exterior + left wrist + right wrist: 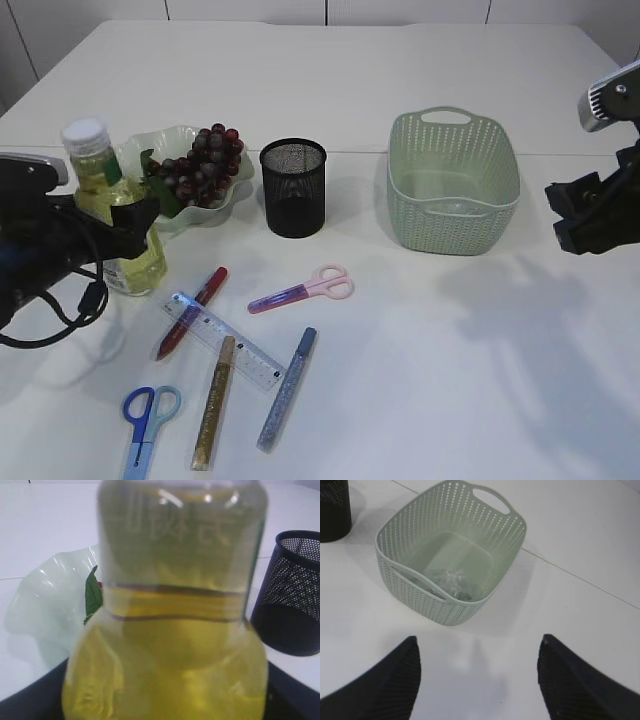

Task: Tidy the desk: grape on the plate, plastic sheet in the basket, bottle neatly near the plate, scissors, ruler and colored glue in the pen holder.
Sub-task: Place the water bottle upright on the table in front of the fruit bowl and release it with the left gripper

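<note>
The bottle [108,205] of yellow liquid with a white cap stands on the table just left of the plate [238,187], where the grape [205,160] bunch lies. My left gripper [127,232] has a finger on each side of the bottle [170,630], which fills the left wrist view; contact cannot be made out. The plastic sheet [451,582] lies crumpled inside the basket [420,600]. My right gripper [477,680] hangs open and empty before it. Pink scissors [310,290], blue scissors [148,425], the ruler [225,342] and colored glue sticks, red [192,312], gold [214,402] and silver-blue [287,388], lie on the table. The black mesh pen holder [293,187] stands between plate and basket.
The basket [450,230] sits right of centre, and my right gripper [590,215] is raised at the right edge. The left arm's cable [60,320] loops over the table near the bottle. The plate is close to the bottle's right, and the pen holder stands further right.
</note>
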You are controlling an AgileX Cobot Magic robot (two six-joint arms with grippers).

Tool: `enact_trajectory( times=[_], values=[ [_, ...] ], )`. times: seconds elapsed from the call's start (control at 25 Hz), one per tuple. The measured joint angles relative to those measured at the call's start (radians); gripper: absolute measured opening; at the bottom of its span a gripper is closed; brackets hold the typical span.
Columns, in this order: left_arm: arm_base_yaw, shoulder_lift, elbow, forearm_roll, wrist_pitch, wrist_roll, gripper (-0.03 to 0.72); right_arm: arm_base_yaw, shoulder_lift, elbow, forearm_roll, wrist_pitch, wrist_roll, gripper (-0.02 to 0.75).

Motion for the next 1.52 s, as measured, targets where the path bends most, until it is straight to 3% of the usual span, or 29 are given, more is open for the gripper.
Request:
enact_trajectory(
  times=[0.72,1.24,1.52],
  values=[
    [0.000,-0.131,0.000,0.021,-0.030,0.002,0.559,0.000,0.000,0.000,-0.014,0.025,0.002,0.563],
    [0.000,-0.384,0.002,-0.008,0.322,0.002,0.550,0.000,0.000,0.000,-0.022,0.119,-0.014,0.563],
    [0.000,-0.521,0.006,-0.054,0.483,-0.010,0.549,0.000,0.000,0.000,0.000,0.247,-0.111,0.563]
  ],
)
